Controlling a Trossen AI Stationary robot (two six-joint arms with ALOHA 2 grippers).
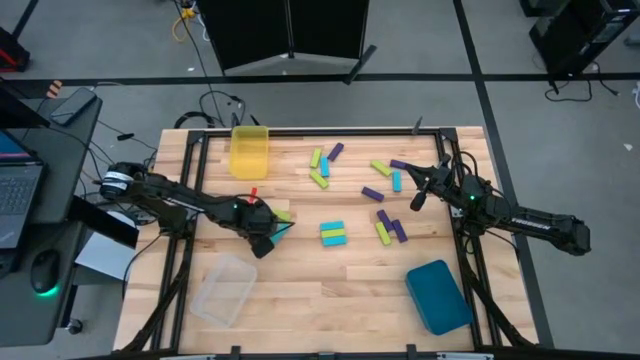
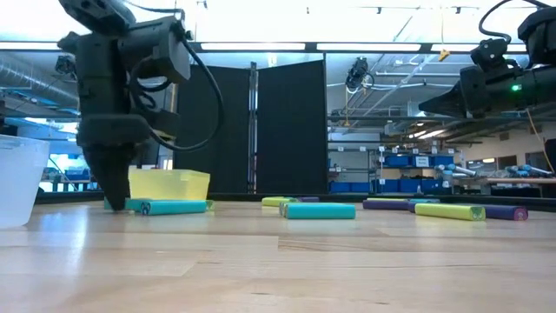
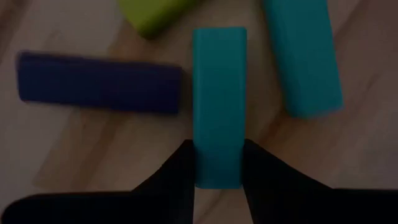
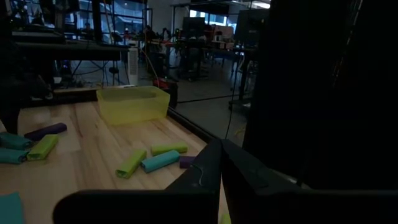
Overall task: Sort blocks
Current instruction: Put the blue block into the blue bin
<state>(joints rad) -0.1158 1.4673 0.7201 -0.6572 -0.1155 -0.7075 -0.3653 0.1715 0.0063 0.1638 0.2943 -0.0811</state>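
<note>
My left tool (image 3: 217, 165) is clamped on a cyan block (image 3: 218, 99) down on the tabletop (image 1: 300, 290), beside the purple block (image 3: 99, 84). My right tool (image 1: 419, 200) hangs closed, empty, over the far blocks.

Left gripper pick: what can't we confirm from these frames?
- Left wrist view: left gripper fingers flank a cyan block; its near end is visible between them.
- High view: that block is hidden under the gripper.
- Low view: gripper blocks its tip contact.
- Right gripper: raised, idle.
</note>
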